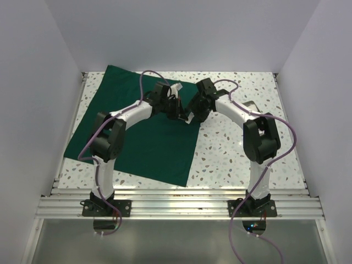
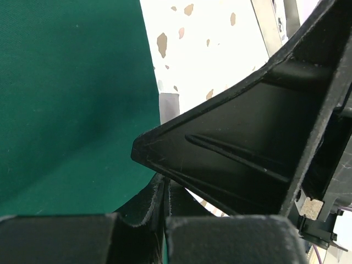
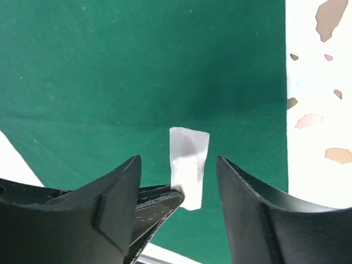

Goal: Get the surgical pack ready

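The surgical pack, a large dark green cloth [image 1: 148, 137], lies flat on the left half of the speckled table. Both grippers meet above its right edge. My left gripper [image 1: 179, 111] is shut on the lower end of a small white strip [image 3: 188, 159], its tips [image 3: 162, 201] reaching in from the lower left in the right wrist view. My right gripper [image 3: 179, 163] stands open around that strip, one finger on each side with a gap to both. In the left wrist view a right finger [image 2: 247, 148] hides most of the strip [image 2: 169, 107], with the green cloth [image 2: 71, 99] beneath.
A shallow metal tray [image 1: 257, 106] sits on the right side of the table, mostly hidden behind my right arm. Its rim [image 2: 268, 27] shows at the top of the left wrist view. White walls close in the table on three sides.
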Controlling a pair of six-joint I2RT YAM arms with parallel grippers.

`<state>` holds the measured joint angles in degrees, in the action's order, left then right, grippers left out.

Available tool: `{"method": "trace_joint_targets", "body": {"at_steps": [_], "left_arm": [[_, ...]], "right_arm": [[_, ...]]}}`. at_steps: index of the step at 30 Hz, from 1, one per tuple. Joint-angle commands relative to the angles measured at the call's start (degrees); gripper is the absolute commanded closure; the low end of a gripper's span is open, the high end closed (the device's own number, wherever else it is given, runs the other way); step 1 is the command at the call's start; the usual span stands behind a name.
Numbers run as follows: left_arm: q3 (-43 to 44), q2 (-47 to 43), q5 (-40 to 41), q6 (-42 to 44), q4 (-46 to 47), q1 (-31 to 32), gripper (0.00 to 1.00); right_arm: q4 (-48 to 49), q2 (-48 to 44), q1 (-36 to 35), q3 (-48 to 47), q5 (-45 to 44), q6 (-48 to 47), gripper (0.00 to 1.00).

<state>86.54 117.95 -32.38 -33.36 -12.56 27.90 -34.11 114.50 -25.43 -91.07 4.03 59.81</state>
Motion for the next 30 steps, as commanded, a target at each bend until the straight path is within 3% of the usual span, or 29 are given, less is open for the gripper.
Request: {"method": "trace_joint_targets", "body": {"at_steps": [1, 9, 24, 30], "left_arm": [[0.6, -3.2, -1.1, 1.2, 1.1, 0.5, 1.0], [0.9, -3.1, -1.0, 1.1, 1.1, 0.6, 1.0], [1.9, -2.2, -1.3, 1.5, -0.4, 0.5, 0.99], [2.0, -2.5, -1.9, 1.8, -0.5, 0.1, 0.66]], "right_arm": [[-0.3, -0.6, -1.0, -0.6, 0.6, 1.5, 0.41], [0.0, -0.9, -1.0, 0.9, 1.3, 1.8, 0.6], [-0.2, -0.7, -1.0, 1.6, 2.4, 1.4, 0.77], [-0.2, -1.1, -1.0, 2.0, 1.5, 0.2, 0.78]]}}
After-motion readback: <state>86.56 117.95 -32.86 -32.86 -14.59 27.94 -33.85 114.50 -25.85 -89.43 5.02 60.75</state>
